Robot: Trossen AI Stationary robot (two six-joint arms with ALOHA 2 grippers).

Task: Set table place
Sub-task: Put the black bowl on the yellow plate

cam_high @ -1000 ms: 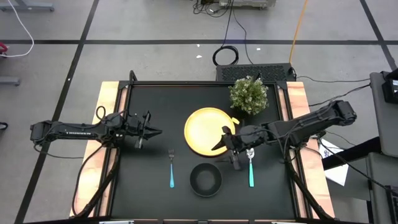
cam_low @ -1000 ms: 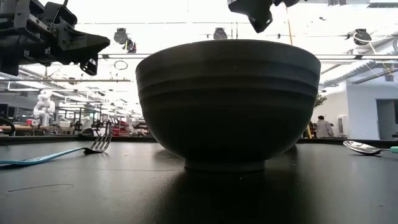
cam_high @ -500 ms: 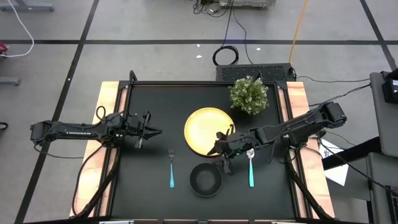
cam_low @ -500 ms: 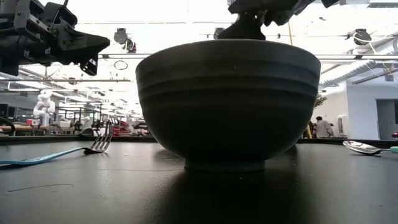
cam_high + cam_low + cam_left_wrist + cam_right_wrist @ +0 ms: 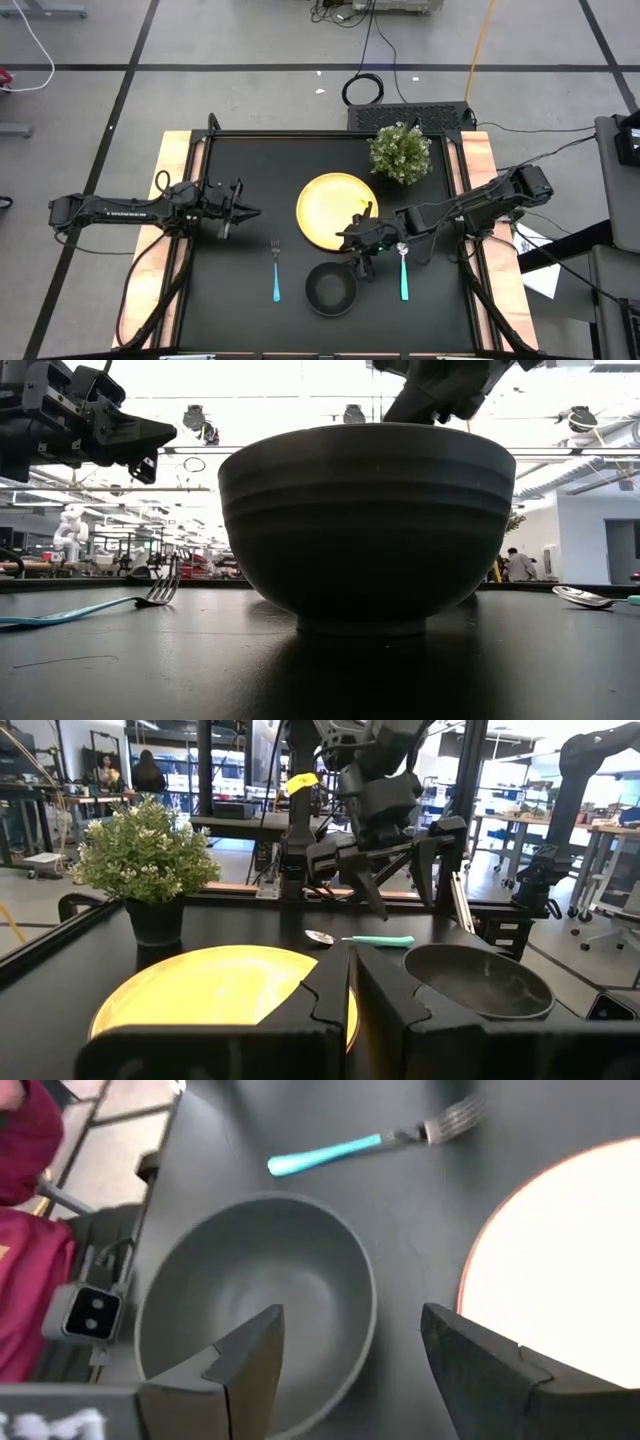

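Observation:
The black bowl point(image 5: 330, 289) stands on its foot on the black table point(image 5: 240, 160), near the front. It fills the low view point(image 5: 365, 525). The yellow plate point(image 5: 337, 210) lies beyond it. The teal-handled fork point(image 5: 276, 271) lies to the left of the bowl and the teal-handled spoon point(image 5: 403, 271) to its right. My right gripper point(image 5: 355, 252) is open just above the bowl's far right rim point(image 5: 365, 1305), one finger over the inside and one outside, touching nothing that shows. My left gripper point(image 5: 255, 212) is shut and empty above the table's left part.
A bushy green potted plant point(image 5: 400, 152) stands at the table's far right, behind the plate. Light wooden strips point(image 5: 175, 160) run along the table's left and right sides. A person in a red sleeve point(image 5: 25, 1140) shows at the table's near side in the right wrist view.
My right gripper has gone from over the plate's near edge toward the table's near left, down to the bowl's far right rim, staying open. The bowl, plate, fork and spoon have not moved.

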